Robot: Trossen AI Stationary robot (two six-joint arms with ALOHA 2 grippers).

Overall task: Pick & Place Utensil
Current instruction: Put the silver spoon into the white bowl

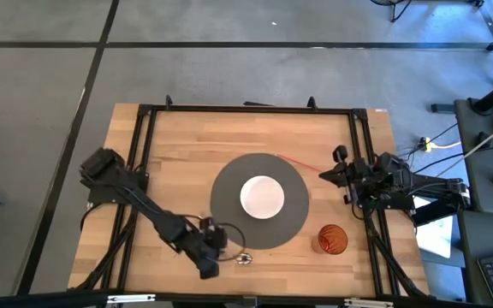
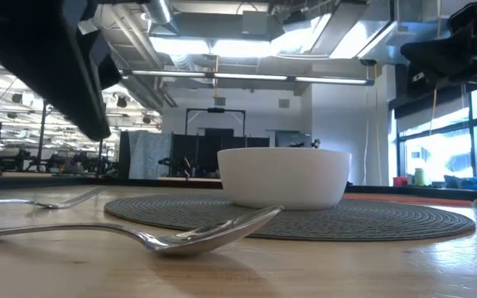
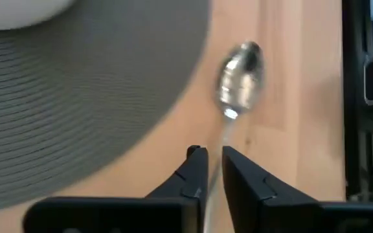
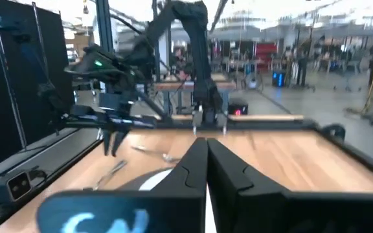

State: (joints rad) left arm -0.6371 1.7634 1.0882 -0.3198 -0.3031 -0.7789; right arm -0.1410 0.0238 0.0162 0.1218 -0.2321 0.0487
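Nearest your low camera lies the shiny metal spoon [image 2: 180, 236] on the pale wooden table [image 1: 178, 154], bowl toward the round dark woven placemat [image 1: 259, 201]; you'll find it at lower centre of the high view, just off the mat's edge; your left gripper [image 3: 214, 155] sits over its handle, fingers slightly parted astride it, grip uncertain; a white round bowl [image 1: 262, 196] rests mid-mat; a metal fork [image 2: 48, 199] lies at left; your right gripper [image 4: 206, 150], pressed together, waits at the right edge.
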